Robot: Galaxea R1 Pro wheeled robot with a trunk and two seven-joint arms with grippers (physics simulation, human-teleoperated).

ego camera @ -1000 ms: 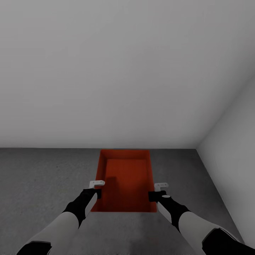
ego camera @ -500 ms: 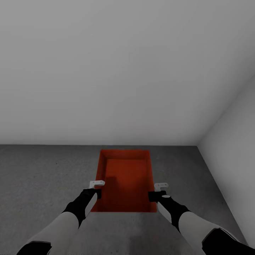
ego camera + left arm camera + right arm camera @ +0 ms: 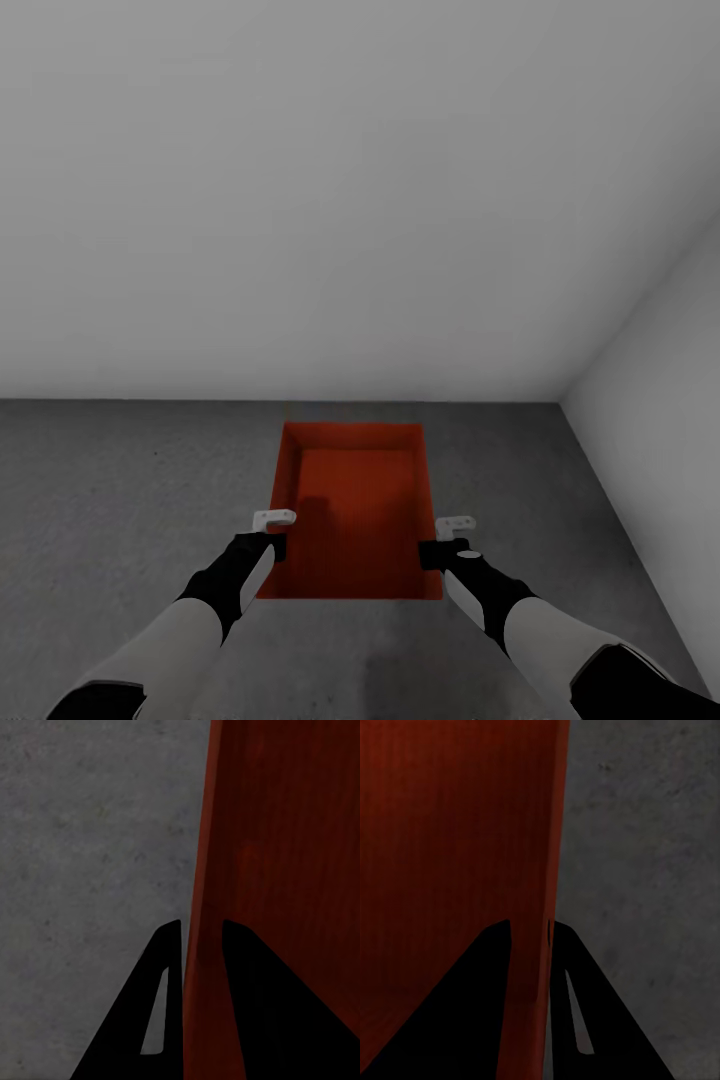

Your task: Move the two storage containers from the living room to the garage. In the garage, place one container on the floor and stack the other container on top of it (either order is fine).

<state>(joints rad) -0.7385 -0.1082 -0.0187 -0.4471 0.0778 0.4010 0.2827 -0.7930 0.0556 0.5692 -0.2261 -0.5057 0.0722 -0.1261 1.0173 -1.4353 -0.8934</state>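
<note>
While both tools clamp its walls, orange-red storage container sits lidless.

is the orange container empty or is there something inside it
Empty. The head view looks straight into the storage container and shows only its bare orange-red bottom and walls; both wrist views show the same plain inner surface.

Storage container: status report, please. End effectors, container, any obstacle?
Left end effector and right end effector each shut on a side wall of the storage container. Container above grey floor, garage corner. No obstacle seen.
</note>
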